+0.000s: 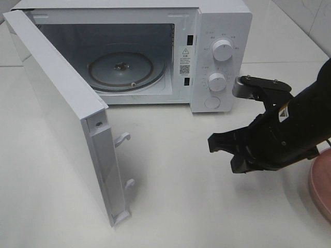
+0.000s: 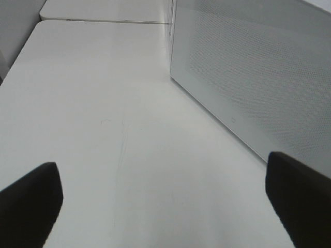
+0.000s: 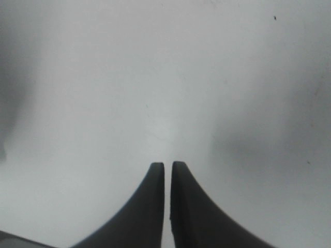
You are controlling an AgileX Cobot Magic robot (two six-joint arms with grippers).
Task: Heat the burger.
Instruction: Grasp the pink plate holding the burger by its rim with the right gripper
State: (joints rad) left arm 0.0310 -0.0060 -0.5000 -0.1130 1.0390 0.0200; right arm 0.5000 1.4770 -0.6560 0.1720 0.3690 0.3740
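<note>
Fig. 1. The matte black, angular-shelled right arm (image 1: 302, 121) that I operate carries a grey metal bracket (image 1: 244, 88) with small screws (image 1: 249, 77) and a yellow-orange label (image 1: 283, 114). The right gripper (image 3: 167, 166) has dark, curved, tapering fingers (image 3: 147, 206); the left gripper (image 2: 161, 173) has black, blunt-ended ones.

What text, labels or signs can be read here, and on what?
No text is legible enough to quote.
Front frame of the microwave: sticker with a warning triangle and a QR code; its print is too small to read.
Around the upper knob and lower knob: markings too small to read.
On the door, left wrist view: small mark, unreadable.
</note>
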